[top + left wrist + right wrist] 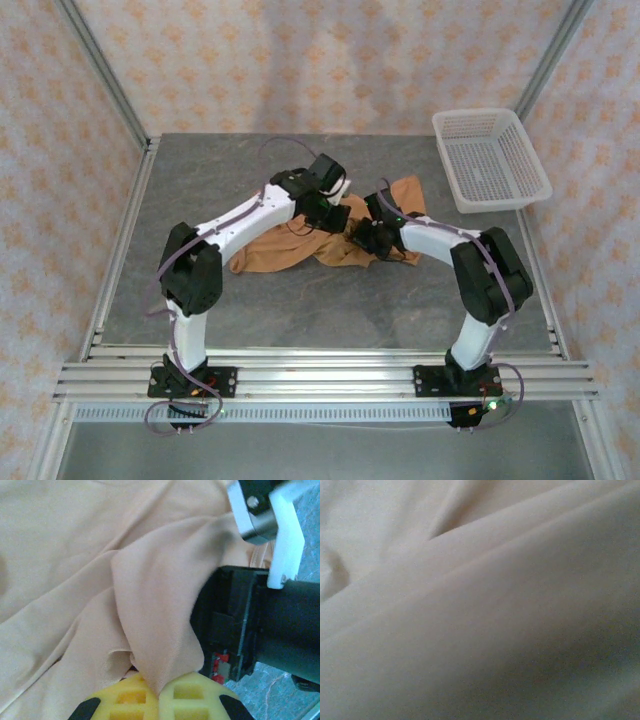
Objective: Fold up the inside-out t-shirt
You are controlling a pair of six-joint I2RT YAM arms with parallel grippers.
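The t-shirt (275, 252) lies crumpled near the middle of the table (300, 310), bunched into loose ridges and not spread flat. It sits well apart from the white mesh basket (490, 160) at the far right corner. Both arms reach onto the heap, their wrists close together.

The left gripper (159, 696) is clamped on the cloth. In the left wrist view its yellow fingertips (132, 700) are pressed together with a peaked fold of fabric rising from between them. The right gripper (363, 238) sits just beside it on the same bunch, with its jaws together. Its own camera is pressed so near the fabric (480, 605) that I cannot tell whether it really has cloth caught.

The step in hand looks like the opening one: taking hold of the heap to open it out, well before any fold is made. Next, the two grippers probably need to lift and draw apart so the shirt hangs or spreads. Then it can be laid flat enough to find the hem, sleeves and neck. With both pinches this close together, the risk is lifting one lump and not a spread shirt.
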